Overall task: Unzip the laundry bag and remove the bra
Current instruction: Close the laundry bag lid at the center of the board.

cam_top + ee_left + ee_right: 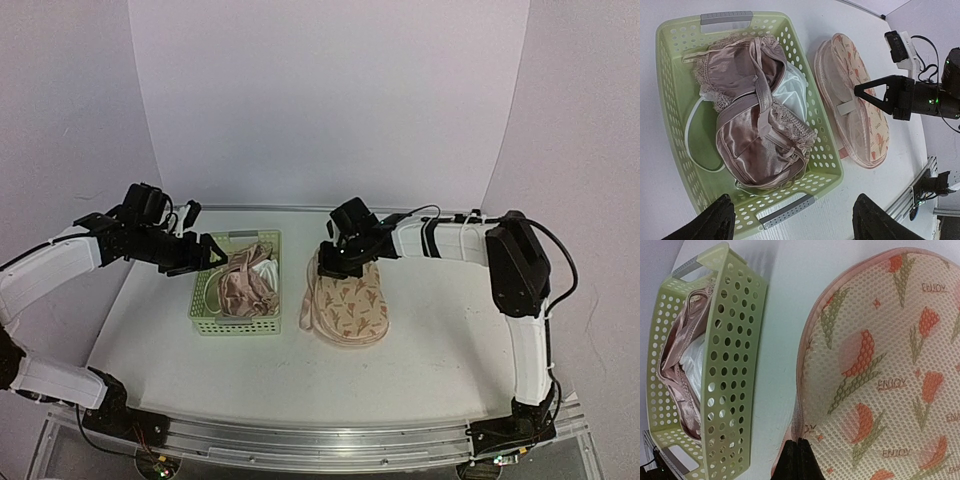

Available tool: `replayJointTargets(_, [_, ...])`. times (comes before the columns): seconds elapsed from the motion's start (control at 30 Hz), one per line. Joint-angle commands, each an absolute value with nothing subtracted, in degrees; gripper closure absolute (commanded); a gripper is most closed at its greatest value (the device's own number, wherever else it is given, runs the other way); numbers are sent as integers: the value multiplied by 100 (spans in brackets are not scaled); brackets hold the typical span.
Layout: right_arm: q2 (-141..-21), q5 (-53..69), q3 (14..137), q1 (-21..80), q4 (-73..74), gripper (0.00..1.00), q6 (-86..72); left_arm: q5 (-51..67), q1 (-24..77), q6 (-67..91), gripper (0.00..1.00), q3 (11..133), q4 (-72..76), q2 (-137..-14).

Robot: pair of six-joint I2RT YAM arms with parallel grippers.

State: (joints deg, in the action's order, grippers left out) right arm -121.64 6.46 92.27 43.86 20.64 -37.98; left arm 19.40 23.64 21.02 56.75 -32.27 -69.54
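Note:
The laundry bag (350, 305) lies flat on the table, beige mesh with red-and-green tulips and pink zip edging; it also shows in the left wrist view (862, 125) and the right wrist view (890, 365). My right gripper (330, 266) is shut, its tips pinched on the bag's zip edging at the far left rim (800, 452). What the bag holds is hidden. A pink satin bra (755, 140) lies in the green basket (810, 65), also seen from above (243, 285). My left gripper (790, 225) is open and empty over the basket's left side.
The green lattice basket (236, 326) stands just left of the bag, with a narrow strip of table between them (775, 365). It also holds a white garment (790, 90). A white backdrop walls the table's far side.

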Motion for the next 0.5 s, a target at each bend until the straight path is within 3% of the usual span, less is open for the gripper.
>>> replayJointTargets(0.0, [-12393, 859, 9692, 4479, 1523, 100, -4030, 2028, 2382, 2139, 18, 5640, -3017, -6777])
replayJointTargets(0.2, [-12636, 888, 9843, 4542, 1463, 100, -4130, 1991, 2387, 2179, 18, 5634, -3020, -6716])
replayJointTargets(0.47, [-12388, 796, 9666, 4544, 1426, 56, -4097, 1940, 2382, 2197, 18, 5647, -3023, -6760])
